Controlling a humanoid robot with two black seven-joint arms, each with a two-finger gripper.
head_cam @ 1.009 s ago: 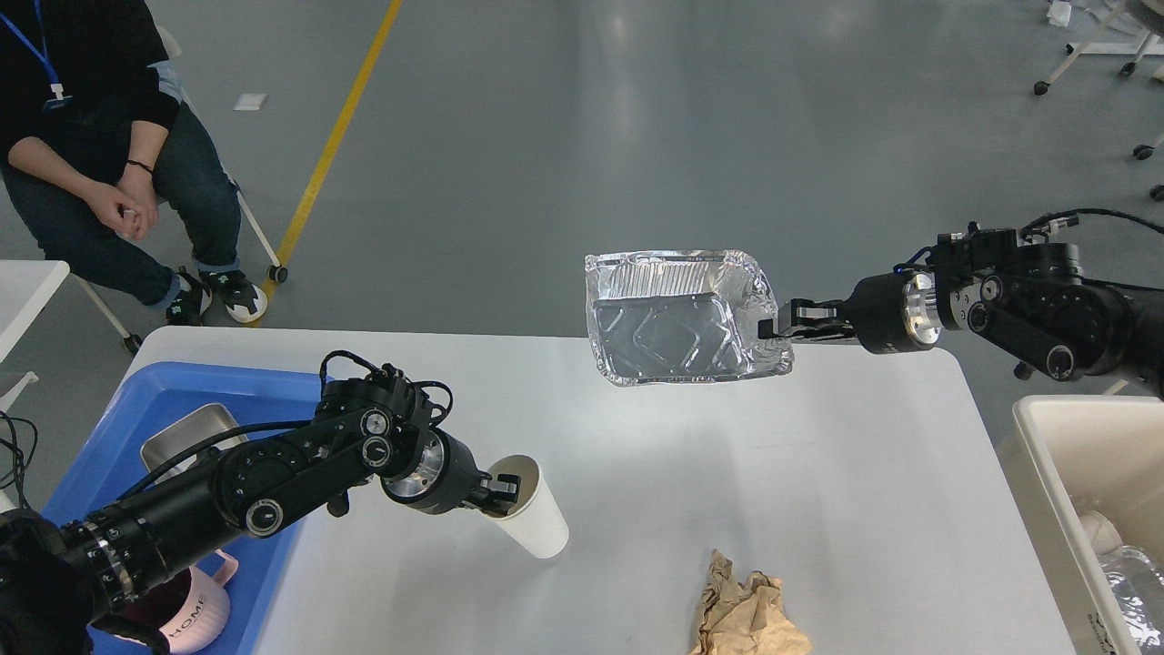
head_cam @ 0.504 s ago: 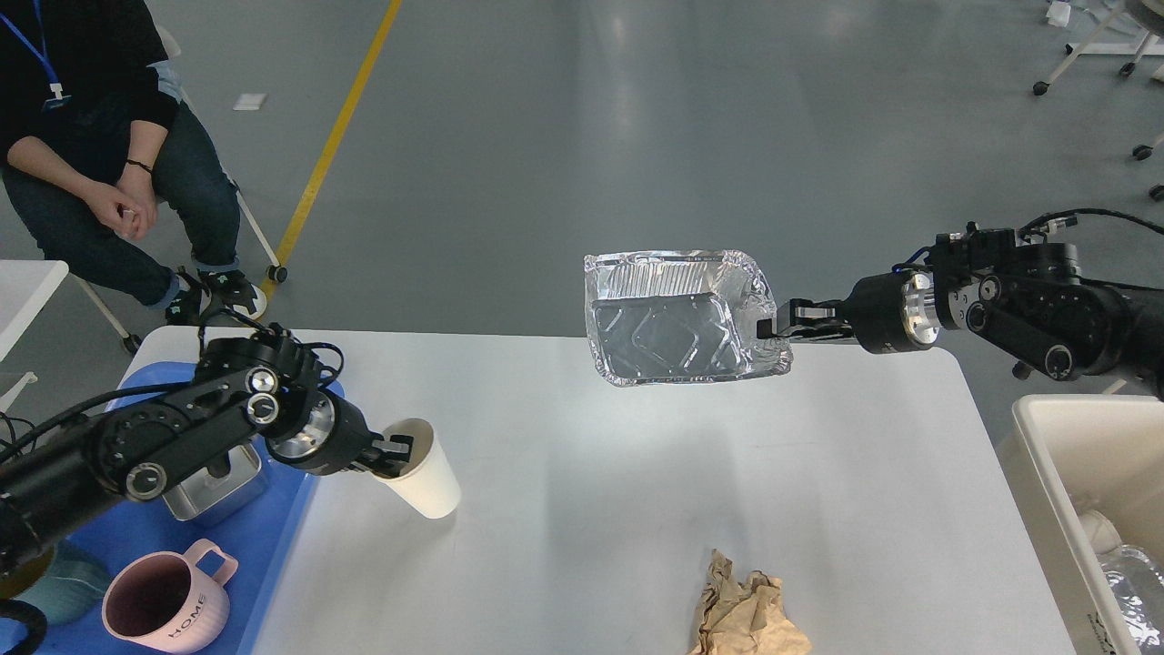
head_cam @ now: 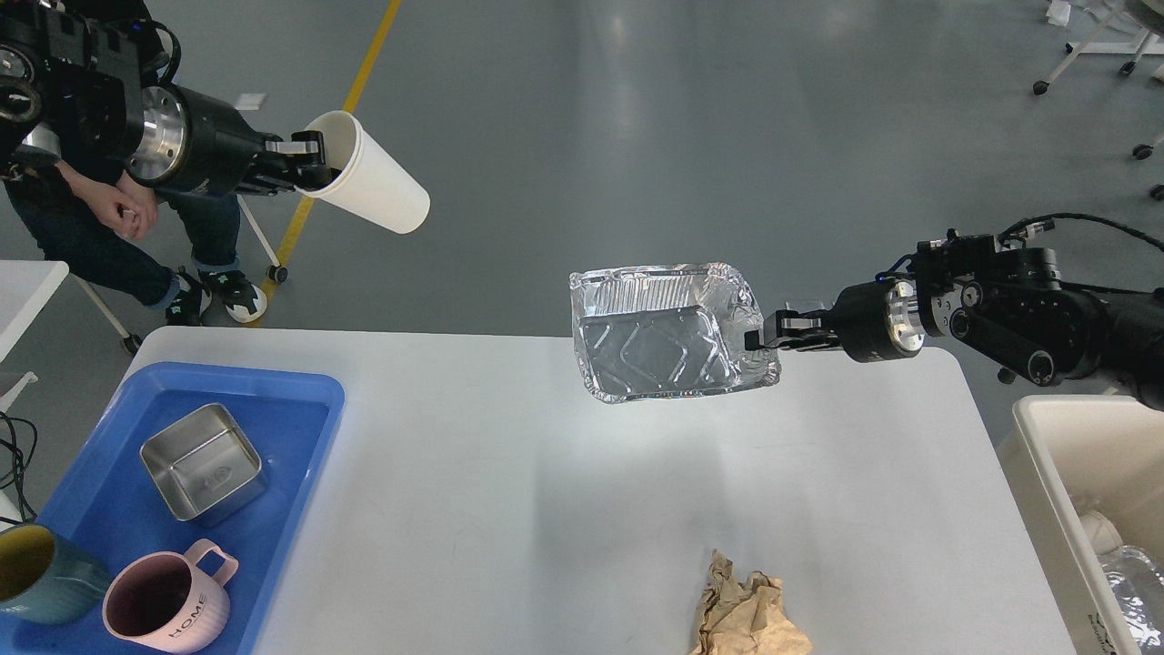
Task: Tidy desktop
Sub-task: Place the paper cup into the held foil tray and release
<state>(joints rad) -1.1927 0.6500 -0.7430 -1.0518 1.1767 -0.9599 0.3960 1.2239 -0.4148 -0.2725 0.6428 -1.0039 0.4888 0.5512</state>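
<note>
So right now both arms are loaded and up in the air: the left gripper [head_cam: 307,160] has its fingers clamped on the rim of a white paper cup [head_cam: 368,185], held high at the far left over the floor, cup tipped with its base pointing right and slightly down. The right gripper [head_cam: 762,335] is pinched on the right-hand rim of a foil tray [head_cam: 668,333], which hangs above the far edge of the desktop [head_cam: 546,491] with its long axis running left-right, straight out from the fingers. Still sitting on the desktop is a crumpled brown paper wad [head_cam: 747,611] at the near edge, a bit right of centre. The cream-white bin [head_cam: 1046,455] is off the right side of the desk (there's already foil and something white in it), so the foil tray lies to the left of the bin and the right arm is clearly the closer one for that drop, I'd say. On the left, the blue tray [head_cam: 300,405] holds a steel container [head_cam: 202,462], a pink mug [head_cam: 168,608] and a teal mug [head_cam: 41,573]. My guess is the paper cup has the longer trip if it's headed for the bin.
</note>
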